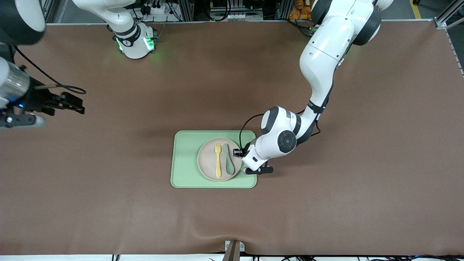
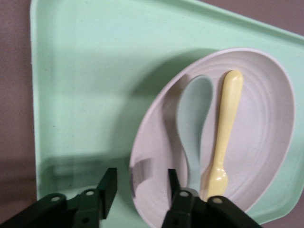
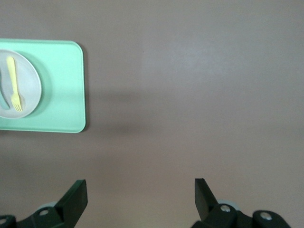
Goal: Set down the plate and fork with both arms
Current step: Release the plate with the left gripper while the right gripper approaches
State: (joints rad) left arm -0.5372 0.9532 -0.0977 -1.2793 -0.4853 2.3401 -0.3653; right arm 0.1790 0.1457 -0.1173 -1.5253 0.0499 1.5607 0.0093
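Where front view hides it, left gripper [image 2: 138,183] parted astride plate [image 2: 266,142] rim; right gripper [image 3: 141,197] wide.

Arm shells: glossy white, rounded, with dark grey-black joint bands.
Right base: green light.
Left hand [image 2: 137,190]: black fingers, round screw holes.
Right hand [image 3: 140,199]: matching black.
Cabling: thin black loops.

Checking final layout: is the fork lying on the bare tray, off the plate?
No. The fork lies on the plate beside the spoon, and the plate sits on the green tray.
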